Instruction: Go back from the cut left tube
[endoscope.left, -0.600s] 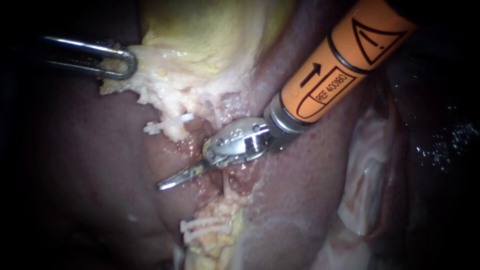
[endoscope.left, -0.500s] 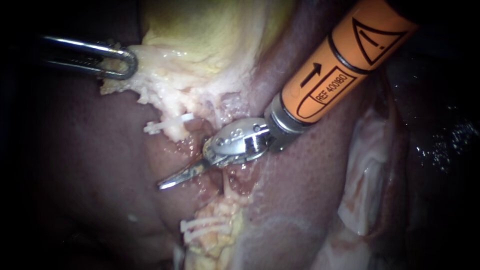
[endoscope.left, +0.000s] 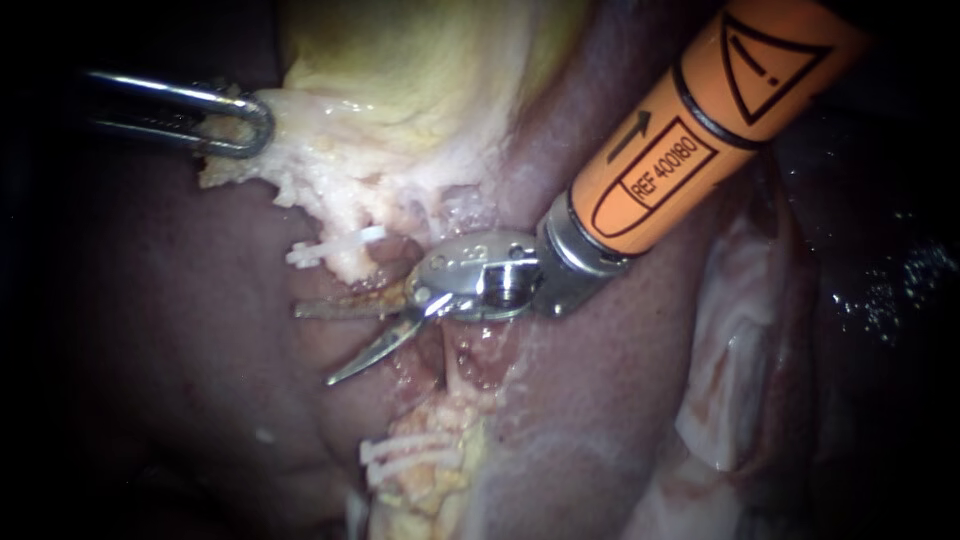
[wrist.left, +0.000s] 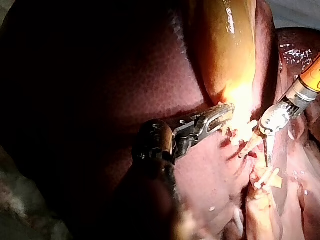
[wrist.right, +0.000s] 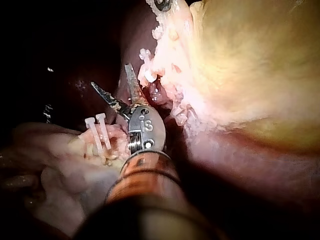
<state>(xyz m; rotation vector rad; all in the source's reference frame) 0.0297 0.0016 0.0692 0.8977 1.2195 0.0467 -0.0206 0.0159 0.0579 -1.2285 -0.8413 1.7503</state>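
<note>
View of the cut tube below the gallbladder (endoscope.left: 420, 70). My left tool (endoscope.left: 255, 122) comes in beside the gallbladder's pale, ragged lower edge, and its jaws are closed on that edge, gripping it. The left wrist view shows the same hold, with the jaws clamped on bright pale tissue at the foot of the gallbladder.

My right tool (endoscope.left: 318, 345), on an orange shaft, reaches in under the gallbladder, and its metal wrist lies just below the frayed fringe. Its two thin blades stand apart in a narrow V with nothing between them. One blade points straight out across the liver (endoscope.left: 180, 330), and the other slants away from the gallbladder.

The cut tube (endoscope.left: 352, 262) is in two parts. The upper stump hangs from the gallbladder's fringe and carries one white clip (endoscope.left: 335, 245), which sits just on the gallbladder side of the upper blade and close to it. The lower stump lies further from the gallbladder, beyond the tool's wrist. It carries a pair of white clips (endoscope.left: 405, 455) set side by side in yellowish tissue. Between the two stumps is a raw red gap. The open blades spread over the liver beside this gap, clear of the lower clips. In the right wrist view the two lower clips sit beside the tool's wrist, on the side away from the gallbladder.
</note>
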